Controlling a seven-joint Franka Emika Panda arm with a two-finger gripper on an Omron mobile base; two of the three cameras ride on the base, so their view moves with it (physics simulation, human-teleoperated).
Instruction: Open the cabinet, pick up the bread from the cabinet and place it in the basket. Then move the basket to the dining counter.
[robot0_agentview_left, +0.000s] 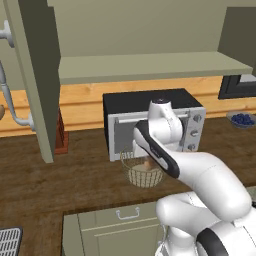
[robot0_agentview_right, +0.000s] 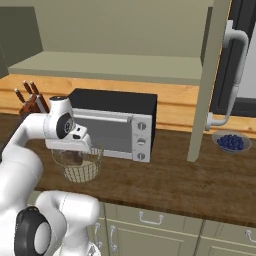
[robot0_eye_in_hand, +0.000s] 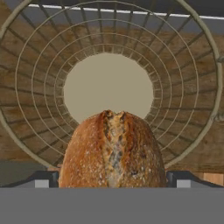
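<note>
Dark wooden surface (robot0_agentview_right: 190, 180): round grey wire-mesh basket (robot0_agentview_right: 77, 165) near front edge; golden-brown loaf (robot0_eye_in_hand: 113, 151) between spread fingers (robot0_eye_in_hand: 43, 180), above tan base.

Silver-fronted toaster oven with black top (robot0_agentview_right: 115, 125) on the dark wooden worktop (robot0_agentview_right: 200, 185); glass bowl of blueberries (robot0_agentview_right: 231, 142) right; wooden knife block (robot0_agentview_right: 31, 103) left.
</note>
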